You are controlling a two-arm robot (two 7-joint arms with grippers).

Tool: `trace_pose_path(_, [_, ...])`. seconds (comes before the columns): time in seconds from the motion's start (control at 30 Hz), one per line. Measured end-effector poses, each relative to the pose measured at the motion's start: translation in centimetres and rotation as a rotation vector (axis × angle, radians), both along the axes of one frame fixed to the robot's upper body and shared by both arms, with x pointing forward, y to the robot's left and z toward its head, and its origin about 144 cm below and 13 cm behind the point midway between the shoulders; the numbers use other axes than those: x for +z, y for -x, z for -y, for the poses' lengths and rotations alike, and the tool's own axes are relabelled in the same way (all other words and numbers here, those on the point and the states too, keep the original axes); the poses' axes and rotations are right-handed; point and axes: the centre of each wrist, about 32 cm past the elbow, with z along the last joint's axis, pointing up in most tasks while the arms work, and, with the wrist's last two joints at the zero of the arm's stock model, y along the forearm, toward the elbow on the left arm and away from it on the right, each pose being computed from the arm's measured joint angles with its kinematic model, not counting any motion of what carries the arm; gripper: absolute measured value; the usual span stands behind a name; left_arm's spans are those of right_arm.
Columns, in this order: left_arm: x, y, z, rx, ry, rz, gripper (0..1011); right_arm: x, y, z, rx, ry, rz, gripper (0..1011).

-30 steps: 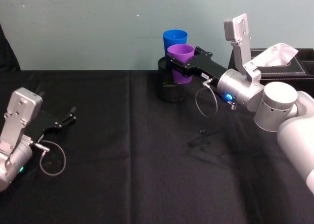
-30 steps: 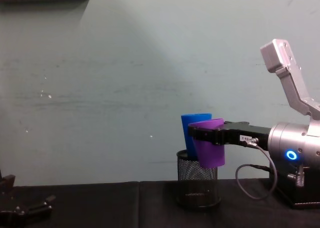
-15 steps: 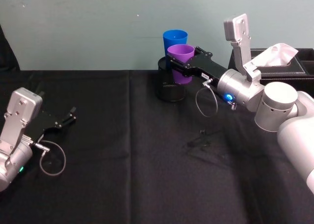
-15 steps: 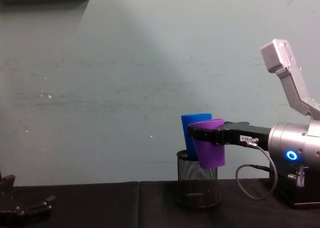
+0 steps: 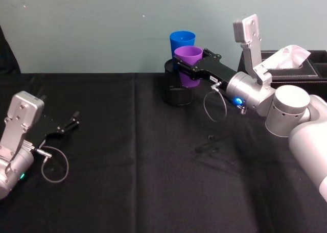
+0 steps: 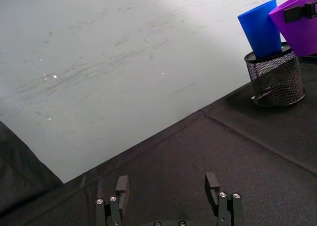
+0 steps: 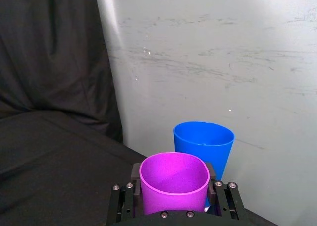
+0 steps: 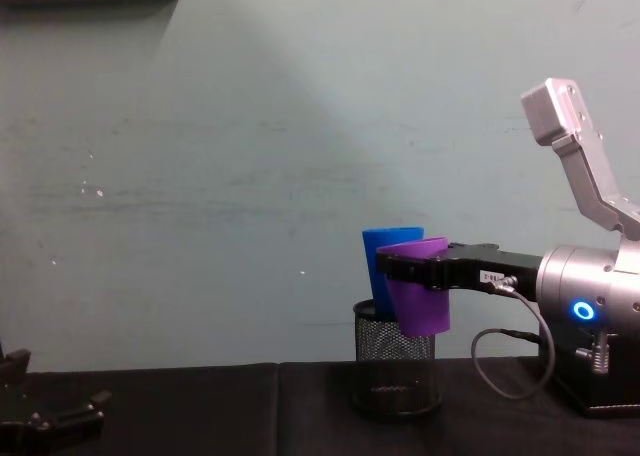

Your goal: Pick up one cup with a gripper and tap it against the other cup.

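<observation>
- Head view: the right gripper [image 5: 191, 65] is reaching out over the far side of the black table [image 5: 127, 182], its jaws closing on both sides of the purple cup [image 5: 190, 79] just under the rim.
- The purple cup is hanging upright in that grip, lifted off the table, with its base at the rim of the black mesh pen holder [image 5: 176, 92].
- The blue cup [image 5: 182, 40] is standing upright inside the pen holder, just behind the purple one; from where I am looking I cannot tell whether the two are touching.
- Seen from the chest view, the purple cup [image 8: 420, 306] is overlapping the blue cup [image 8: 385, 246] above the holder [image 8: 395, 376].
- The left gripper [image 6: 168, 184] is lying low over the table's near left side, jaws spread wide and gripping nothing.
</observation>
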Motion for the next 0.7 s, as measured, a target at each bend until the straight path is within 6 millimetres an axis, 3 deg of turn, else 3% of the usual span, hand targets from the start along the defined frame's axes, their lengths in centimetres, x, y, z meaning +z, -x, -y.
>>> trace_pose_path(0.7, [0.0, 0.0, 0.0, 0.0, 0.0, 0.0, 1000, 0.0, 0.0, 0.0, 0.0, 0.0, 0.0, 729])
